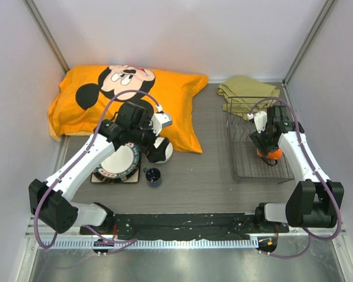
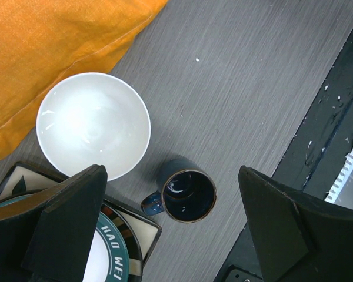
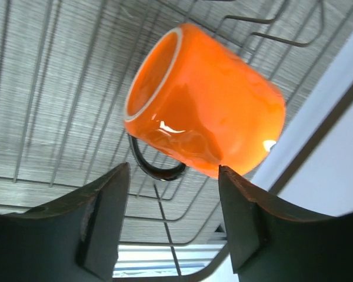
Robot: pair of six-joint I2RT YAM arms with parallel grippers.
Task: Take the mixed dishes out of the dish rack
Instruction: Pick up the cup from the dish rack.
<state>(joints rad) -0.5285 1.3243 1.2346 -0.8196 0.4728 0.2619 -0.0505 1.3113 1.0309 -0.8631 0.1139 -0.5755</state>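
The dark wire dish rack stands at the right. An orange mug lies on its side in it, its dark handle down against the wires. My right gripper hovers just above the mug, open, with the mug beyond its fingertips and nothing between them. On the left, a white bowl, a small dark-blue cup and a white plate with dark patterned rim, stacked on a square plate, rest on the table. My left gripper is wide open over the cup.
An orange Mickey Mouse pillow fills the back left, touching the bowl. An olive-green folded cloth lies behind the rack. Grey walls close in on both sides. The black base rail runs along the near edge.
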